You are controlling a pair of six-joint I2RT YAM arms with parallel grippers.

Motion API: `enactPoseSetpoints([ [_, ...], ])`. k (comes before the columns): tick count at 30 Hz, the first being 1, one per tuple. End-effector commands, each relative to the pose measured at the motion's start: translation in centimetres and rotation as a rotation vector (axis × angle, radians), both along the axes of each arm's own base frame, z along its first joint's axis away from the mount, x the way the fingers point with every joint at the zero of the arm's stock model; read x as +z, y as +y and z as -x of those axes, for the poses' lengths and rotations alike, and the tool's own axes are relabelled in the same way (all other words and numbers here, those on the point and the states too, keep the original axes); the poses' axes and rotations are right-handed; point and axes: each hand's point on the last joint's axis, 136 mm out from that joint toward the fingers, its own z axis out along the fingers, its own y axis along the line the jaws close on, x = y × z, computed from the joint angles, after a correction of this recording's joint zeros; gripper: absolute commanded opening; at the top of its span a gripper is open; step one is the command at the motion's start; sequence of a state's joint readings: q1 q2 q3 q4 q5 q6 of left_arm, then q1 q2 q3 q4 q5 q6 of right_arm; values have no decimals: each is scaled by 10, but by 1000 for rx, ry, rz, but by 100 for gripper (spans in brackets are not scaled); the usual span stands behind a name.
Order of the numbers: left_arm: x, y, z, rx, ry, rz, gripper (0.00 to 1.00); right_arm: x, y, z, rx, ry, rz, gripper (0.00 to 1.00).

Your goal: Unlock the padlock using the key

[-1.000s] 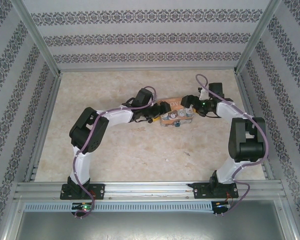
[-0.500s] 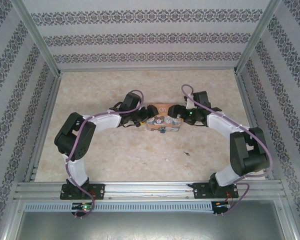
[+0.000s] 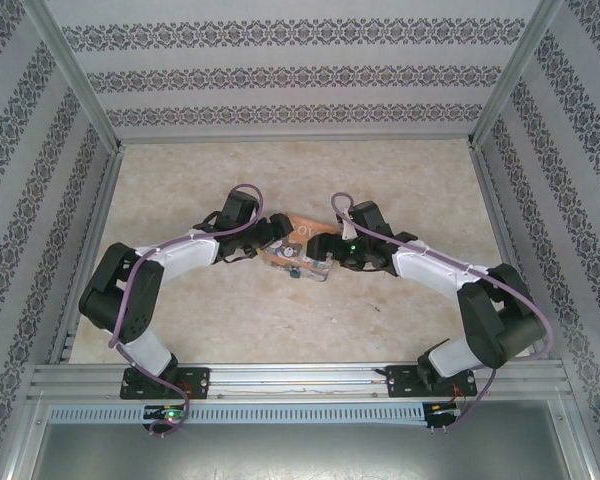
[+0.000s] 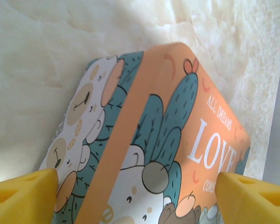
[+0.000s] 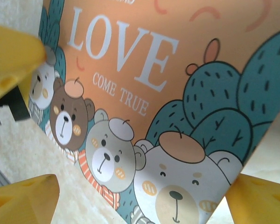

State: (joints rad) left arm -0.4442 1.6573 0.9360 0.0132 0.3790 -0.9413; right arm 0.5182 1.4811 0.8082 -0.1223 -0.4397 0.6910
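From the top external view, the orange-and-teal tin [image 3: 302, 231] sits over the pale marbled table [image 3: 230, 320] with both arms bent in toward it. Whether it rests on the surface or is raised off it I cannot tell. The left gripper [image 3: 272, 243] is at the tin's left end and the right gripper [image 3: 326, 250] at its right end, both hard against it, their spread too small to read here. The padlock [image 3: 294, 272] is a tiny bluish speck right against the tin's near edge, between the two grippers, and its shackle is too small to make out. In the left wrist view the tin is seen corner-on, with its orange lid and white "LOVE" lettering on one side of the corner and a teal wall with pale bears on the other. The left gripper's yellow fingers [image 4: 23, 196] stand wide apart, with the tin reaching past the gap behind them, so this gripper is open and not pinching the tin. In the right wrist view the lid shows "LOVE", "COME TRUE", a row of cartoon bears and teal cacti. The right gripper's own fingers [image 5: 259, 200] are spread wide, one just beside the tin's corner, the other apart from the tin's edge with a strip of table between. Another yellow finger [image 5: 11, 51] overlaps the tin beside the "L"
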Motion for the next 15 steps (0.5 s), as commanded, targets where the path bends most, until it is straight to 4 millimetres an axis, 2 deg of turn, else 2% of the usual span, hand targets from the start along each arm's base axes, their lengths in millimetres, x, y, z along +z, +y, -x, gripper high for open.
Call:
enactPoseSetpoints([
  [1,34,-20,7,-100,-72,105,85,18,34,14,83,-29,-94,90],
  [6,25,-10,7,-86,-57,85,87,11,36,18,69,-33,-54,91],
  [15,14,7,2,-54,-36,63,89,5,19,20,35,-34,43,96],
])
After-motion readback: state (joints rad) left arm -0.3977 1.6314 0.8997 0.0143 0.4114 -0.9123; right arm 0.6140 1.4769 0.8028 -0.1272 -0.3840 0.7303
